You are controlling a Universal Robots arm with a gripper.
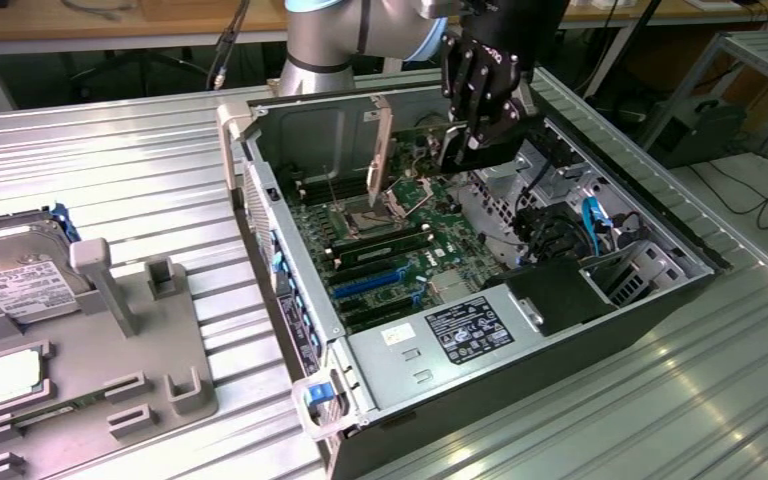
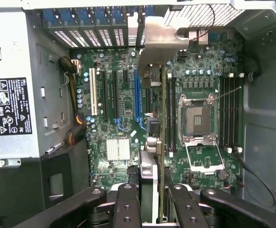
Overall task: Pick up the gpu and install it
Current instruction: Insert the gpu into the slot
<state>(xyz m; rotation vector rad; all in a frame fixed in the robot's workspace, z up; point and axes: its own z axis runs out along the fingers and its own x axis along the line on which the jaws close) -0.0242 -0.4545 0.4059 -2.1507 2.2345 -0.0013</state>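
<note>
— What's hard to make out?

— The gpu point(image 1: 418, 142) point(image 2: 157, 42), a thin green circuit card with a long silver metal bracket, shows edge-on in the wrist view, so its flat face is hidden. Whether its lower edge touches the green motherboard point(image 1: 384, 250), I cannot tell.

— And the claw?

— The black metal claw point(image 1: 471, 148) point(image 2: 152, 209) is clamped on the card, upper middle of the exterior view, over the open grey steel computer case point(image 1: 271, 215). At the exterior view's left, a boxy silver hard drive point(image 1: 11, 280) is cut off by the frame, in a grey tray on the ribbed metal table point(image 1: 117, 160).
</note>
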